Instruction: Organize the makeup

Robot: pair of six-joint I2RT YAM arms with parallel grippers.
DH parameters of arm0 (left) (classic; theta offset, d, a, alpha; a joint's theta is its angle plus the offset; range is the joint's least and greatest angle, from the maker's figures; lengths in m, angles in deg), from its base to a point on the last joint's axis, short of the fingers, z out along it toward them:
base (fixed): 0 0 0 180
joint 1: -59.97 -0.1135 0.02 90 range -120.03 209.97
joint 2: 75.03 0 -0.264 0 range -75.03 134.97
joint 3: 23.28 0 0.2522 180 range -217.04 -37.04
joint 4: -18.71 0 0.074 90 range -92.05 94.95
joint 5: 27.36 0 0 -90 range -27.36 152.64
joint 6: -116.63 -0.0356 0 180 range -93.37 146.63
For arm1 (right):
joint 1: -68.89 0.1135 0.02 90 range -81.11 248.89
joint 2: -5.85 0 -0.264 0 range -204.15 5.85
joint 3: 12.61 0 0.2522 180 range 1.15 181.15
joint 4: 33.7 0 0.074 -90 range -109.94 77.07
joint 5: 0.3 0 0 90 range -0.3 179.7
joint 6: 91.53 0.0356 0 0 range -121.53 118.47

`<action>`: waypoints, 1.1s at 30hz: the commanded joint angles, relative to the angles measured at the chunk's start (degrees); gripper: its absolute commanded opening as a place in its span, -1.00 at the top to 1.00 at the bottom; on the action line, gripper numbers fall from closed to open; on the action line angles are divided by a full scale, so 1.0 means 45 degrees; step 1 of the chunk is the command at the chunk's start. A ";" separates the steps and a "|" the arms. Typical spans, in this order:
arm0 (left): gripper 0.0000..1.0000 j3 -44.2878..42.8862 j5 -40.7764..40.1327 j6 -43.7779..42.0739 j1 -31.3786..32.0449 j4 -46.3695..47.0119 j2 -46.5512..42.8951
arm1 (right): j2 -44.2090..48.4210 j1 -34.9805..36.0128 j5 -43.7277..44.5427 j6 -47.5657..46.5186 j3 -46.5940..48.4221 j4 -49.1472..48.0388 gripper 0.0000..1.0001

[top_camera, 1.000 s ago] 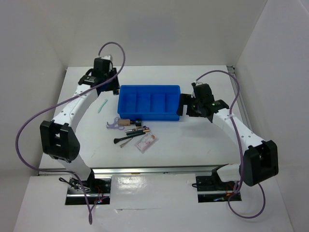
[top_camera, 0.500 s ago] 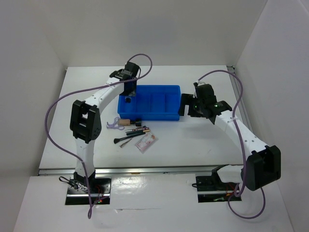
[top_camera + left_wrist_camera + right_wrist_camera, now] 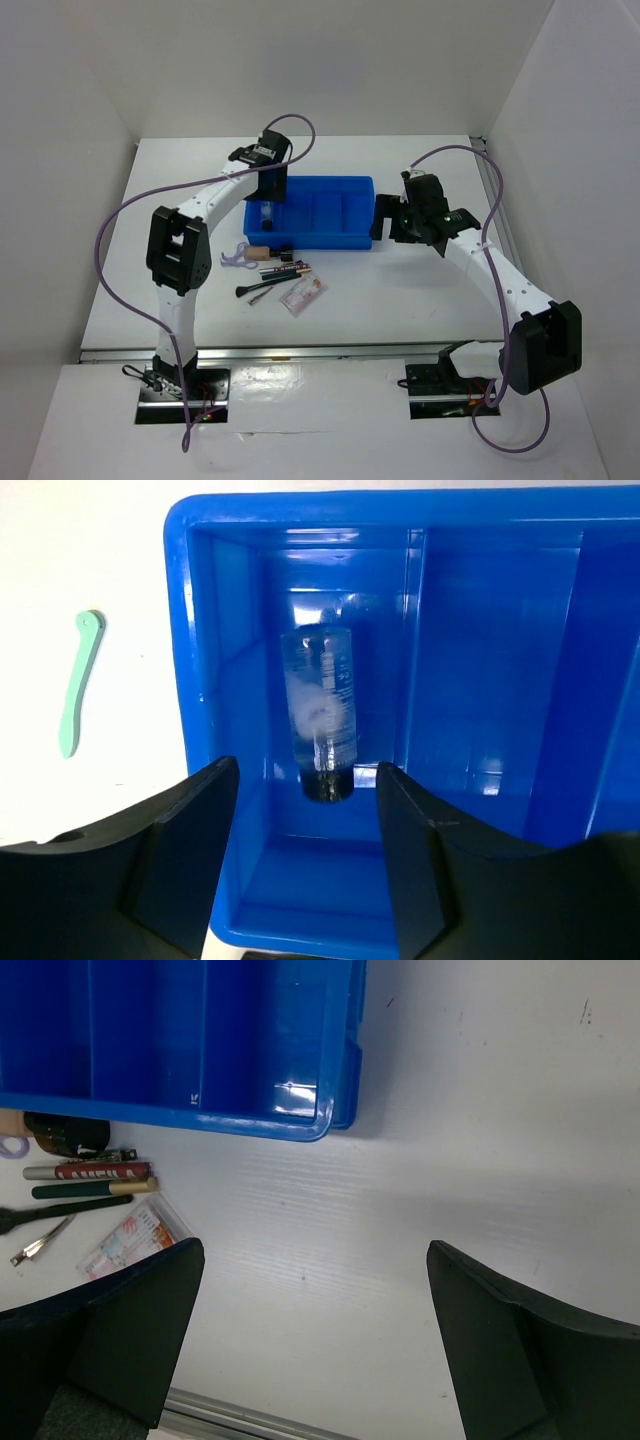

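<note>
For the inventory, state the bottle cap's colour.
Black cap, clearest in left wrist view.

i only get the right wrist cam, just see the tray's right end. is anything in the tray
observer: Yes, a clear bottle with a dark cap is in the leftmost compartment of the blue tray.
operator: left arm holding it
observer: No. The left gripper is above it, open, with neither finger touching the bottle.
operator: anything beyond the tray's left end
observer: A pale green stick lies on the table there, apart from the tray.
</note>
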 commanded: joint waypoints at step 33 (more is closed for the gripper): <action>-0.65 0.3100 0.2689 0.0840 -0.5429 0.1254 -0.0782 | 0.0580 -0.0048 -0.0057 0.0260 -0.0157 0.0148 -1.00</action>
